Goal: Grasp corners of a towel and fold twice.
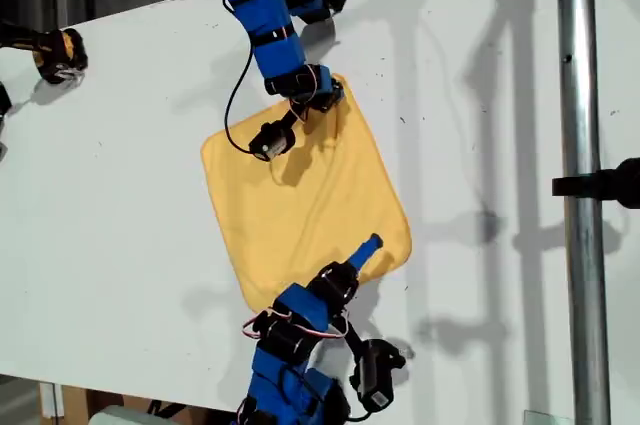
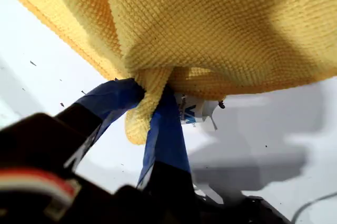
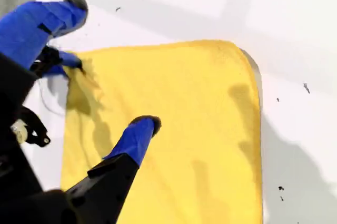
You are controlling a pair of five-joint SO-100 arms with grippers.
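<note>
My first claw point(image 2: 150, 103), near the top of the exterior view, is pinching a corner point(image 2: 145, 108) of the yellow towel point(image 1: 305, 195) lying mid-frame on the white desk point(image 1: 120, 205), while my second claw point(image 3: 113, 71) is hovering wide open over the towel's lower edge.

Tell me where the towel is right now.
The towel lies on the white table at the exterior view's centre, between the two arms; my first gripper pinches its far corner.

Towel point(image 1: 310, 210) on table point(image 1: 120, 195), between arms.
</note>
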